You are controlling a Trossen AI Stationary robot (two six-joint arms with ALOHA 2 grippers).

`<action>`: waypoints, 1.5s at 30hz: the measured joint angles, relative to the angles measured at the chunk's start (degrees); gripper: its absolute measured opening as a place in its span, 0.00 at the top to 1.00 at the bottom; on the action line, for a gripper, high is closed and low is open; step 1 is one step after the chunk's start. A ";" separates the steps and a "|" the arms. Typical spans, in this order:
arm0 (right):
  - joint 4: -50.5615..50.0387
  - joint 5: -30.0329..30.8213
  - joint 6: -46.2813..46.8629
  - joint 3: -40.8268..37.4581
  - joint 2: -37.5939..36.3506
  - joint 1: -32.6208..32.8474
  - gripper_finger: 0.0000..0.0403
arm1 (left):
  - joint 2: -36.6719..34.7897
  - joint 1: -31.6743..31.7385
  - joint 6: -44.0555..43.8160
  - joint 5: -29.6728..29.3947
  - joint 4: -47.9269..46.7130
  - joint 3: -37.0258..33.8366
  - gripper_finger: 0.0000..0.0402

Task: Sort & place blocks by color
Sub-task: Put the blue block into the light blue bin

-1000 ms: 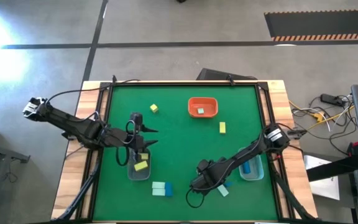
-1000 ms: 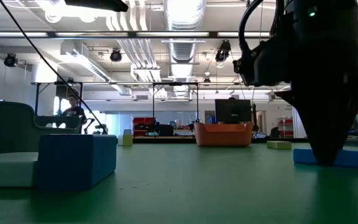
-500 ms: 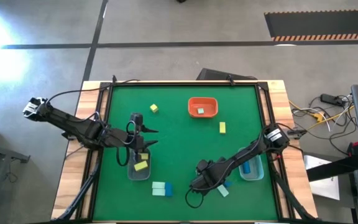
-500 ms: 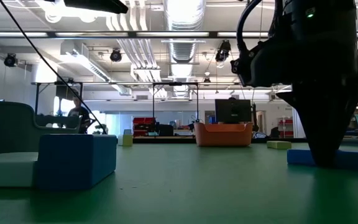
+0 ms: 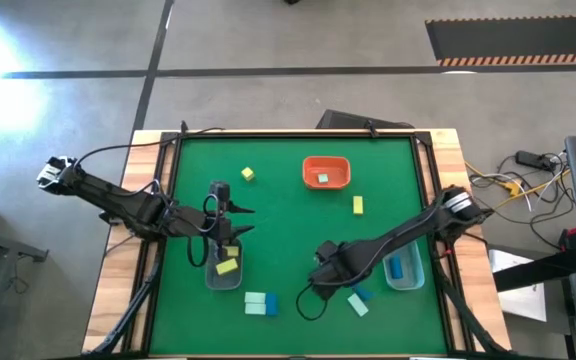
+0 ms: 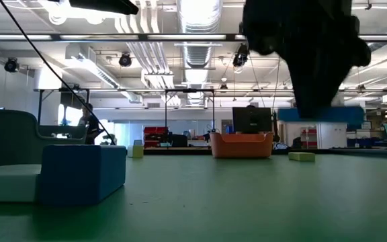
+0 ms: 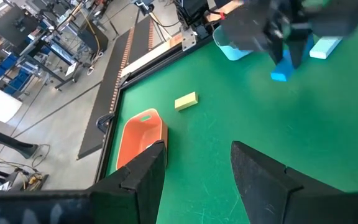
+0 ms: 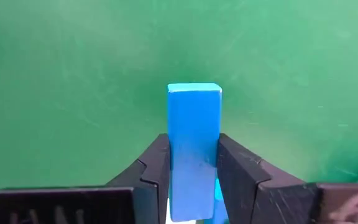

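My right gripper (image 8: 193,140) is shut on a blue block (image 8: 194,118) and hangs over the table's near right part, beside a mint block (image 5: 358,308). In the low view the blue block (image 6: 321,115) is well above the green mat. My left gripper (image 7: 197,165) is open and waits above the clear bin (image 5: 223,275), which holds a yellow block (image 5: 227,266). One yellow block lies flat on the mat, another stands on end. A mint block (image 5: 322,179) lies in the orange tray (image 5: 326,160). A mint and a blue block (image 5: 260,304) lie side by side near the near edge. My right gripper pinches the blue block between its two fingers (image 8: 157,165), one on each long side (image 8: 173,149). The fingers come from above, pointing down, and lie across the block. The block is lifted clear and level, one end (image 8: 194,90) reaching past the fingertips.
A bluish bin (image 5: 405,270) at the table's right holds a blue block (image 5: 396,268). The mat's middle is bare green. A wooden rim and black rails frame the table. In the low view, a blue block (image 6: 82,171) and a mint one (image 6: 5,183) stand close to the camera.
My right gripper has risen, now shut on the blue block. The block lay on the mat a second ago, slid a little along it, and now is lifted clear. The left arm has kept still.
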 joint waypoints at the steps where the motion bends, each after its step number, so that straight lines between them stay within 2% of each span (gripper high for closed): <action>1: -0.79 0.17 0.40 0.00 -1.29 -0.12 0.78 | 0.00 0.00 -0.01 0.00 0.06 0.00 0.59; 9: -7.96 1.51 10.18 -4.10 -12.40 0.53 0.78 | 0.02 0.04 0.00 0.00 0.11 -0.02 0.59; 16: -7.90 0.68 19.67 -14.11 -21.50 2.02 0.78 | 0.02 0.04 -0.02 0.00 0.17 -0.07 0.59; 26: -7.28 -5.89 30.38 -27.94 -31.11 5.37 0.77 | 0.04 0.02 -0.04 0.00 0.20 -0.07 0.59; 35: -6.99 -8.37 37.43 -35.70 -34.11 9.42 0.77 | 0.04 0.02 -0.03 -0.01 1.09 -0.89 0.59; 45: -5.72 -9.54 37.27 -37.27 -33.37 9.55 0.77 | 0.04 -0.02 -0.03 -1.53 1.18 -0.90 0.59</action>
